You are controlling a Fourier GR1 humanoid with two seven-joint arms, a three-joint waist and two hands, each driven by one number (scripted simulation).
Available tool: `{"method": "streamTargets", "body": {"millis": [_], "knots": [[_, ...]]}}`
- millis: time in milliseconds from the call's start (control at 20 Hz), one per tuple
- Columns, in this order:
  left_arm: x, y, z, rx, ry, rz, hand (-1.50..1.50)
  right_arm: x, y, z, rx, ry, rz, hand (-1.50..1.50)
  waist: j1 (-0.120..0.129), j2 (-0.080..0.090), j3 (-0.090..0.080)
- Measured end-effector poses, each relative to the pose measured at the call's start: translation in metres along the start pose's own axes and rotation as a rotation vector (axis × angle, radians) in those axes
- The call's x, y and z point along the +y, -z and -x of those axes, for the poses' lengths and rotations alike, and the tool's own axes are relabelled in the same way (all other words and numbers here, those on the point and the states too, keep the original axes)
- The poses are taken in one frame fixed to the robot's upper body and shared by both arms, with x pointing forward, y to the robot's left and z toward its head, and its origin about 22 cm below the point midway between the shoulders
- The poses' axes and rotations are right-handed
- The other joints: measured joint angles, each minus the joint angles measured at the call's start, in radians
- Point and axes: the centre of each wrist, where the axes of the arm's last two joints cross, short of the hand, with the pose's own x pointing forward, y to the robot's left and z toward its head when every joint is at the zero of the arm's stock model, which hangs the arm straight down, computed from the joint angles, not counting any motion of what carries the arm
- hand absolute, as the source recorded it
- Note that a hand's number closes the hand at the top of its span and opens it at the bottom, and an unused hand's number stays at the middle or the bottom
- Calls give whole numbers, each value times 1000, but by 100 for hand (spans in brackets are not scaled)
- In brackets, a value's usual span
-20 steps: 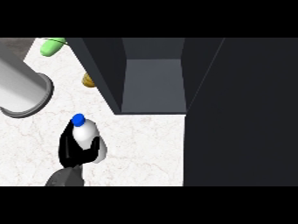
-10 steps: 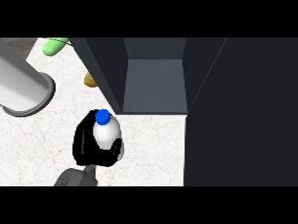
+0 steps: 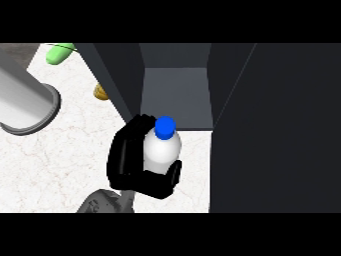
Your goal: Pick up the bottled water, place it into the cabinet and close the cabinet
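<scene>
Across the head view, the only one given, the left hand (image 3: 129, 160) comes up from the lower edge over the pale marbled counter (image 3: 47, 165), its black fingers and thumb curled round the bottled water (image 3: 160, 150). The bottle is enclosed in that hand, its white body showing between the fingers and its blue cap (image 3: 165, 126) standing clear above them. Its long axis reads as roughly upright, the cap tipped a little towards the cabinet (image 3: 177, 95). That cabinet lies directly ahead of the hand, its grey inner floor open to view between dark walls, and the cap sits just at the front lip of the opening. A large dark panel (image 3: 291, 125) fills the right of the view; it is probably the open door, though I cannot tell for sure. The move to come looks like a lift, up and to the right. At the left a broad grey cylinder (image 3: 18, 102) stands on the counter; no right hand shows. A green object (image 3: 60, 52) and a small brownish one (image 3: 101, 91) lie farther back.
</scene>
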Motion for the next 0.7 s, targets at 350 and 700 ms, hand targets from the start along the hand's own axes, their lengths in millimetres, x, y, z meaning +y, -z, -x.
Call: {"method": "streamTargets", "body": {"millis": [350,700], "knots": [[-57,26,-28,-4,42,-20,150,-5,8,3,-9,-14,-9,-150,-5,1,0],[-77,62,-28,-22,120,-78,150,-11,11,0,-7,-41,-18,-150,-13,4,0]]}}
